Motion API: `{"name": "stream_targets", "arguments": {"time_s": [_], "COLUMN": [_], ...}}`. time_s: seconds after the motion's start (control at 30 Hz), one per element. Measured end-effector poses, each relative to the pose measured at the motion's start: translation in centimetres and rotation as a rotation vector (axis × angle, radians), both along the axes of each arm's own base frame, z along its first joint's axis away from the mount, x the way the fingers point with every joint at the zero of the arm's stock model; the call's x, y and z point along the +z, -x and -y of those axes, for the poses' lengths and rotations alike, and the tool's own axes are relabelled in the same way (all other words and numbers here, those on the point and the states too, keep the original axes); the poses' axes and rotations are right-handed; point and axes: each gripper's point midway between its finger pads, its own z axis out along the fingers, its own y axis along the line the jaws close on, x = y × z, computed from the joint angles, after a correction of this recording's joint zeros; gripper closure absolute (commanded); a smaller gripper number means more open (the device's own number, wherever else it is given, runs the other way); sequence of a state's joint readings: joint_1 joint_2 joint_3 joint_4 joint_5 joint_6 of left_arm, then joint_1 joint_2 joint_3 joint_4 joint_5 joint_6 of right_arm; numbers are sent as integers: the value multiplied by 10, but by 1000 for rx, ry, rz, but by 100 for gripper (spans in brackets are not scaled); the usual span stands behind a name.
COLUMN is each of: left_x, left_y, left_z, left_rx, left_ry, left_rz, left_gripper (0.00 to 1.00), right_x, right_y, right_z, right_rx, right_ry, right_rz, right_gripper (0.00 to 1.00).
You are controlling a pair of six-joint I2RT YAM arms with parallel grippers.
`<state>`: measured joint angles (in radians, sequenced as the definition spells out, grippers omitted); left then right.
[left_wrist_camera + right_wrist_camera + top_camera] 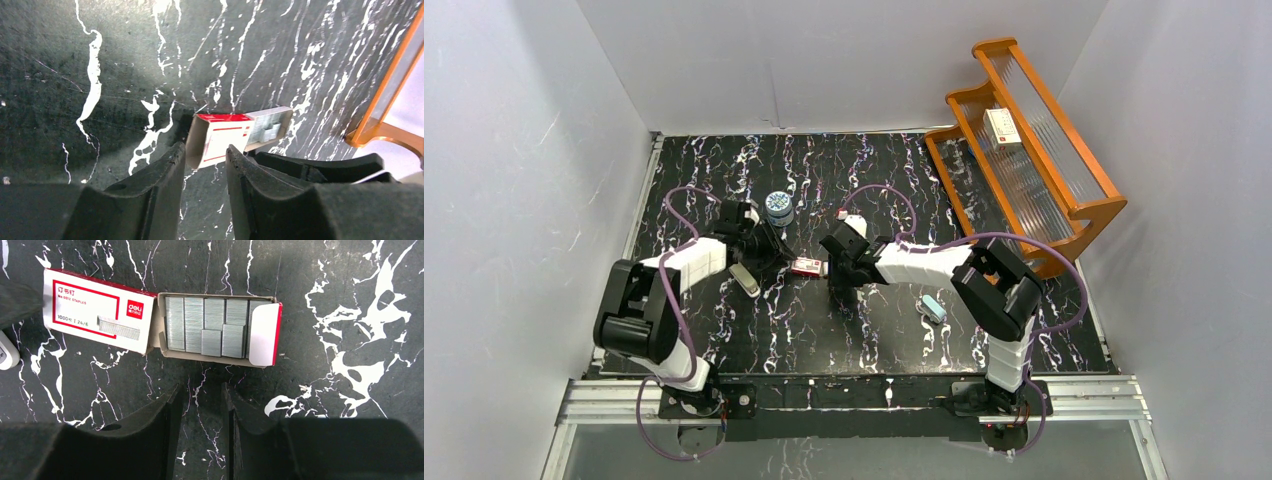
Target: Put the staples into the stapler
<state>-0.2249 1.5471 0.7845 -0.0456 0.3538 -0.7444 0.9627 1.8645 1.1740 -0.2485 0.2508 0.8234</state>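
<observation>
silvery staples (212, 325) lie in their tray, slid partly out of the red-and-white sleeve (97, 310) mid-table (824, 340). the left tool (205, 149) sits at the sleeve's open end with its fingers narrowly apart; whether they grip it cannot be told. the right tool (200, 386) hovers just beside the tray, slightly open and holding nothing. the cream stapler (744, 279) lies by the left arm.
</observation>
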Motion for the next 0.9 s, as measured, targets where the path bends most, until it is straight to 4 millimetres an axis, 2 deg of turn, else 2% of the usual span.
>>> {"name": "stream_targets", "arguments": {"time_s": [0.17,0.33,0.6,0.8,0.9], "left_x": [-18,-19,-16,-21,-22], "left_y": [8,8,5,7,7], "left_z": [4,10,12,0,-6], "left_rx": [-20,-35,-59,-54,-48], "left_ry": [17,47,54,-4,-17], "left_rz": [-72,-78,-55,-61,-65], "left_gripper": [84,100,100,100,92], "right_x": [0,1,1,1,1], "right_y": [0,0,-1,-9,-16], "right_z": [-2,-5,-5,0,6], "right_rx": [18,25,26,1,-19], "right_ry": [-13,-31,-34,-28,-22], "right_rz": [1,-1,-3,6,13], "right_gripper": [58,57,58,58,58]}}
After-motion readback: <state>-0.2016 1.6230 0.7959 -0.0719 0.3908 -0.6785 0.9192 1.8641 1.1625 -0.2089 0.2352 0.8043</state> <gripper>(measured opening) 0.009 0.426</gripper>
